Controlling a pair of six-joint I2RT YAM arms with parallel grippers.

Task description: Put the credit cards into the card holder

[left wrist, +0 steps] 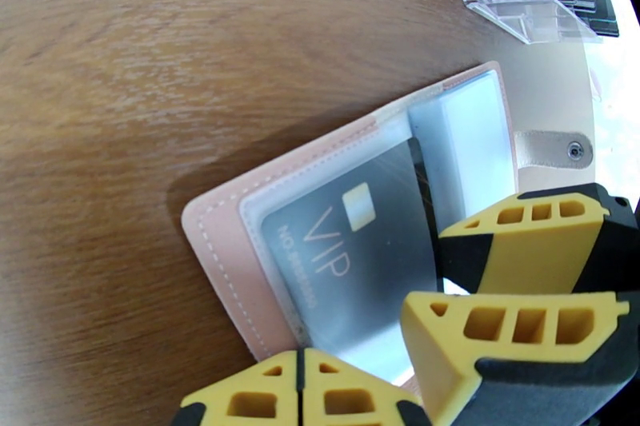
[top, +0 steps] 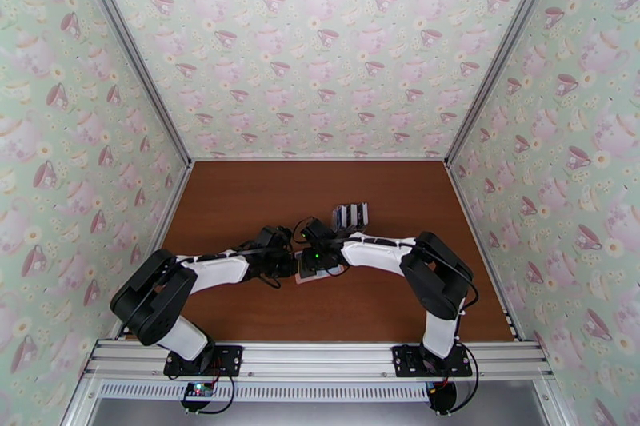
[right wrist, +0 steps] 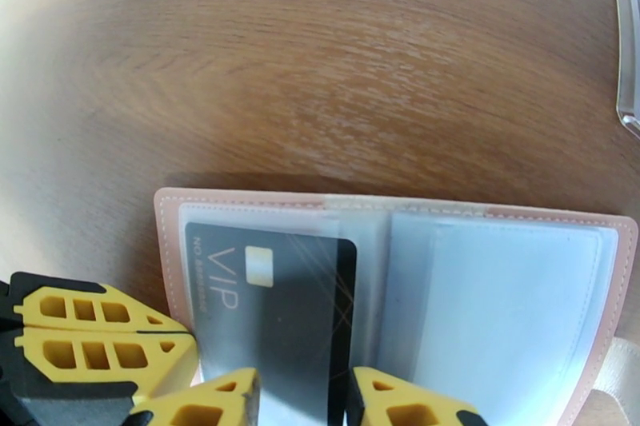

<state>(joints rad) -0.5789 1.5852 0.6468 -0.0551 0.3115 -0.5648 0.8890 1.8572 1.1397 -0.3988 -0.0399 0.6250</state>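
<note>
One card in play: black credit card [right wrist: 280, 292] marked VIP, lying under the clear left pocket of the card holder [right wrist: 496, 216]; near end hidden by fingers, so full seating impossible to confirm.
Card holder: pink, spread open flat on the brown table [right wrist: 320, 60], mid-table between the two arms; snap tab [left wrist: 552, 149] sticking out at one side; right pocket looking empty.
Right gripper [right wrist: 302, 402]: jaws a narrow gap apart, poised over the near end of the card; contact with it impossible to tell.
Left gripper [left wrist: 301, 378]: closed tight with nothing between the fingers, tips at the near left edge of the holder, probably pinning it down.
Other cards: several standing in the clear rack [left wrist: 520, 16], just beyond the holder, slightly to the right.
Step in hand: most likely seating the VIP card fully in its pocket.
How to do it well: push low and level, in line with the pocket, without lifting the card's edge; keep the press on the pink rim against sliding; stay clear of the pocket film; stop once flush.
Risk: a bowed card, or a holder skating over the smooth wood.
</note>
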